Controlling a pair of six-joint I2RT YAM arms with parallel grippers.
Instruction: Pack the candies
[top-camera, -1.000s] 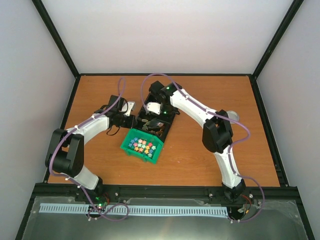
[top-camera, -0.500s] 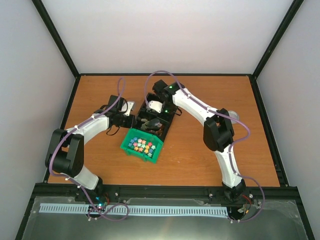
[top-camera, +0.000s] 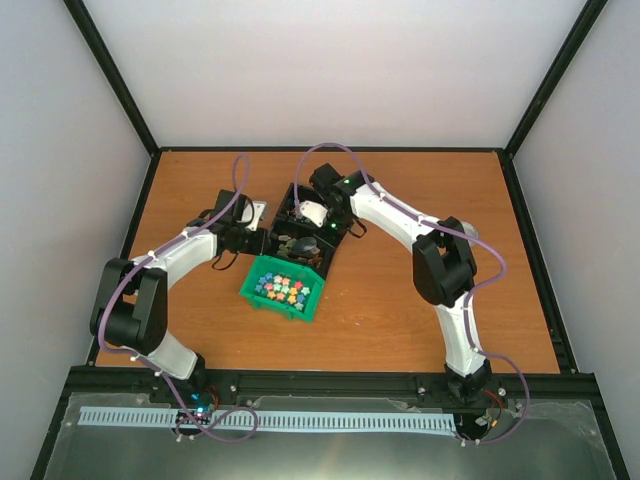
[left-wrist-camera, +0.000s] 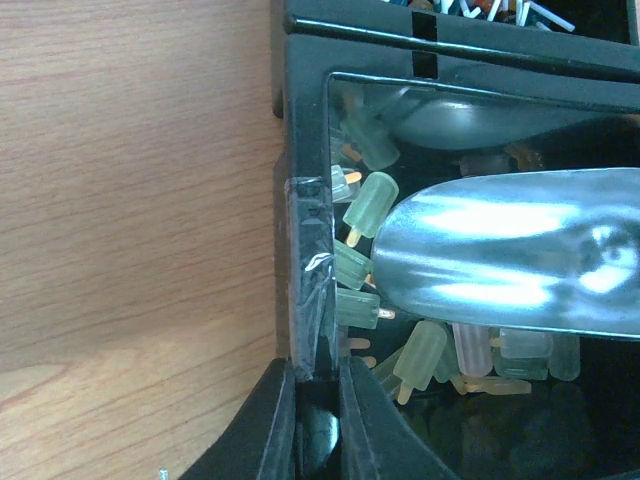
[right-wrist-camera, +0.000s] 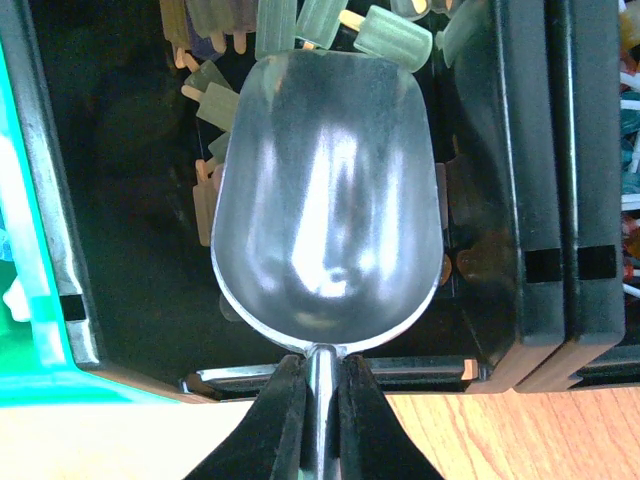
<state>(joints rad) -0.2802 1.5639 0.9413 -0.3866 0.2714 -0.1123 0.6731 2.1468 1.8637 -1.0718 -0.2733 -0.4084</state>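
Note:
My right gripper (right-wrist-camera: 320, 400) is shut on the handle of a metal scoop (right-wrist-camera: 325, 200). The empty scoop hangs over a black bin (right-wrist-camera: 120, 330) of pale green and pink popsicle-shaped sweets (right-wrist-camera: 392, 35). My left gripper (left-wrist-camera: 318, 400) is shut on that bin's side wall (left-wrist-camera: 305, 230), with the scoop (left-wrist-camera: 510, 260) just inside. Thin wrapped candies in red, blue and white (right-wrist-camera: 630, 160) lie in a second black bin (right-wrist-camera: 540, 180) beside it, and also show at the top edge of the left wrist view (left-wrist-camera: 480, 8). From above, both grippers (top-camera: 268, 240) (top-camera: 308, 230) meet at the black bins.
A green bin (top-camera: 275, 305) holding several small colourful sweets stands against the near side of the black bins; its rim shows in the right wrist view (right-wrist-camera: 25, 200). Bare wooden table (top-camera: 420, 180) lies around them, enclosed by black frame rails and white walls.
My right arm has shifted a little to the far left with the scoop over the black bin. My left gripper has stayed on the bin wall.

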